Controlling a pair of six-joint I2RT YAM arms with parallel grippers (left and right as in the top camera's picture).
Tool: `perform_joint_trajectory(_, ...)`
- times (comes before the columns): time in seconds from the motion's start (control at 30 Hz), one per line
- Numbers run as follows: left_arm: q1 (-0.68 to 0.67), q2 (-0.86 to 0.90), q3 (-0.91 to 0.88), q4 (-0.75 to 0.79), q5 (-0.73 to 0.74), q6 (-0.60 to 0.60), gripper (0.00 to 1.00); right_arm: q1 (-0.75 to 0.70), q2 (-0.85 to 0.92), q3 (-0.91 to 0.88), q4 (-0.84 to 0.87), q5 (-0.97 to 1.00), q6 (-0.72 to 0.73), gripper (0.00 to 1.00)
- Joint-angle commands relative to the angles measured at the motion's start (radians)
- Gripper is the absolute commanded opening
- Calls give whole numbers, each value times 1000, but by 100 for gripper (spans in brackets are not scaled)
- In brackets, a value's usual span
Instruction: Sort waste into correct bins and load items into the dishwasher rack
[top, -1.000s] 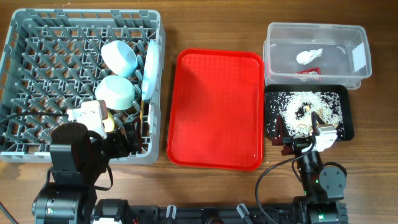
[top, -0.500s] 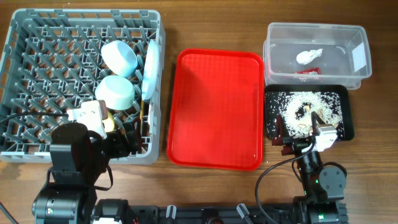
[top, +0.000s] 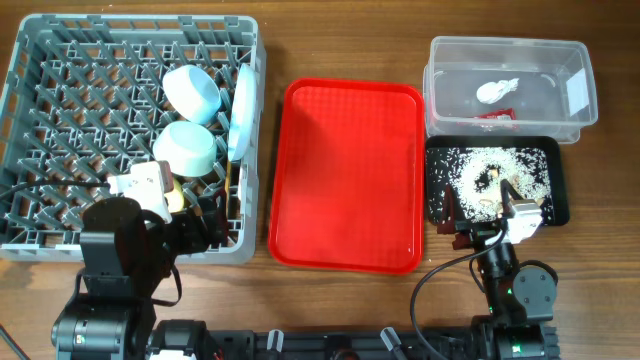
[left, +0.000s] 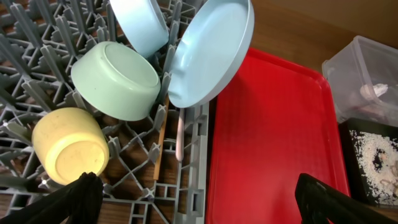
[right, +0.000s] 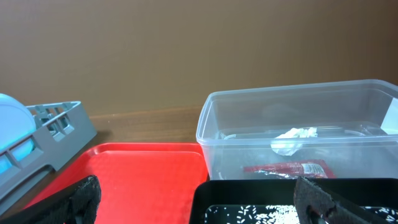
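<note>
Grey plastic dishwasher rack (top: 60, 110), table left: holds pale blue bowl (top: 192, 92), pale green bowl (top: 188, 148), yellow cup (left: 68, 146), and pale blue plate (top: 240, 110) on edge at the right wall; chopstick (left: 160, 143) and white fork (left: 179, 134) lie among the pegs below it. Clear tub (top: 580, 60), far right: crumpled tissue (top: 496, 90), red-and-white wrapper (top: 492, 115). Black tray (top: 560, 180), nearer: rice grains (top: 490, 160) with beige scraps. Red serving tray (top: 345, 175) between. Left gripper (left: 196, 183): fingers spread wide, nothing held, over the rack's near right corner. Right gripper (right: 196, 186): likewise wide, nothing held.
</note>
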Motion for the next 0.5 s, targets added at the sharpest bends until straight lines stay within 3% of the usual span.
perform_joint_trajectory(0.0,-5,-49,-28,-8,-30,13,100,4,-10,-1,3,13,-19,100)
perform_joint_trajectory(0.2,-5,-242,-279,181,-19,2,100,4,-10,-1,3,13,-19,100)
perform_joint_trajectory(0.47,-5,-515,-631,577,-6,2,100,4,-10,-1,3,13,-19,100)
